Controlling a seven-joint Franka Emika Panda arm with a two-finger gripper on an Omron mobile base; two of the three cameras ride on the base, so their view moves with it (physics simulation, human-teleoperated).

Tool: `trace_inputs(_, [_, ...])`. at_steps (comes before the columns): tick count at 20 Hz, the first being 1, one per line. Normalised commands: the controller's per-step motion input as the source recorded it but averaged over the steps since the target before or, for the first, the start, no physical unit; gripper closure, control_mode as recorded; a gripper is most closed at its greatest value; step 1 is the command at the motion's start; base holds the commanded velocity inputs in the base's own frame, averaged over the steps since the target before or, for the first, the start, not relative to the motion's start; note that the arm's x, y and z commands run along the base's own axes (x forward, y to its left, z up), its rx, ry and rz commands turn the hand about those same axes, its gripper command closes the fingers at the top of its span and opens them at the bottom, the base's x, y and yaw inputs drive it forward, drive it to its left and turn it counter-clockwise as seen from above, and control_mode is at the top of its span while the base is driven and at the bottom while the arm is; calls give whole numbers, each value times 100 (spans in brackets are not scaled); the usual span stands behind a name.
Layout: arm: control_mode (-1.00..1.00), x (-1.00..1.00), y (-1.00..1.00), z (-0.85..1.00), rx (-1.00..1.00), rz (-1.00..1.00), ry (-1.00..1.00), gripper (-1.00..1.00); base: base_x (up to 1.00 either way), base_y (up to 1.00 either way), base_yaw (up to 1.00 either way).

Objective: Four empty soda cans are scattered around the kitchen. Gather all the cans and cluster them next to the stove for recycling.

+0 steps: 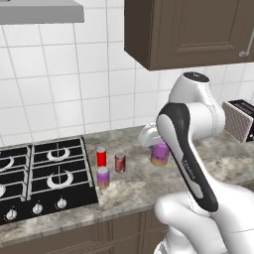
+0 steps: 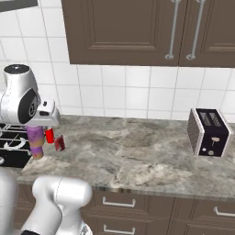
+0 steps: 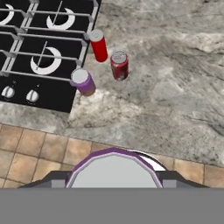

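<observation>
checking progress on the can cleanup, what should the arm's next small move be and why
Probably carry the held purple can leftward and lower it beside the three cans already standing by the stove: the bright red can, dark red can and second purple can. The end effector grips it above the counter, still right of that cluster.

White square wall tiles (image 2: 137,96) run behind a grey marbled stone counter (image 2: 137,156). Dark brown upper cabinets (image 2: 137,32) hang above (long silver handles on the doors), and matching drawers (image 2: 137,206) sit below the counter edge. A grey range hood (image 1: 39,11) juts out at upper left. Tan floor tiles (image 3: 30,148) lie underneath.
</observation>
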Motion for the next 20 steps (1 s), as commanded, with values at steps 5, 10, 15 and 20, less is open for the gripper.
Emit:
trace_inputs(5, [-100,54,67,-27,-8,-12,-6,100,0,0,0])
trace_inputs(10, [-100,43,15,-4,0,-7,0,100,0,0,0])
trace_inputs(15, [-100,55,-4,-28,0,0,-2,100,0,0,0])
trace_inputs(20, [-100,24,-20,-71,0,1,3,100,0,0,0])
